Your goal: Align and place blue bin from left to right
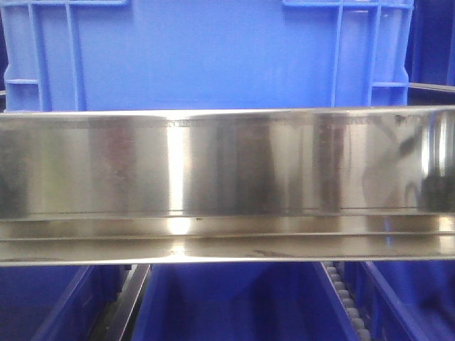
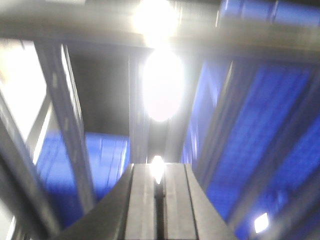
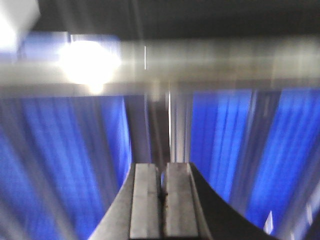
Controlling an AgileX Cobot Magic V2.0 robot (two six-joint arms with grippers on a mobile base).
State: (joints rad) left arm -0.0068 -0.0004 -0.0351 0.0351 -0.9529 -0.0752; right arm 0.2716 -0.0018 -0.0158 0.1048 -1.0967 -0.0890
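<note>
From the front: blue bin (image 1: pixel 206 57) just above and behind the steel rail (image 1: pixel 227 177), upright, broad side wall facing out. Long axis left to right along the rail, spanning nearly its whole width. Below the rail, darker blue crates (image 1: pixel 227 305) in part only. No claw visible here.

From the left wrist: left gripper (image 2: pixel 159 172) with fingers pressed together, holding nothing. Blurred blue up and to the right.

From the right wrist: right gripper (image 3: pixel 162 172) likewise closed and empty, aimed at what looks like the rail, blue beyond it on both sides. Probably the bin ahead of both claws; impossible to tell which arm is nearer
</note>
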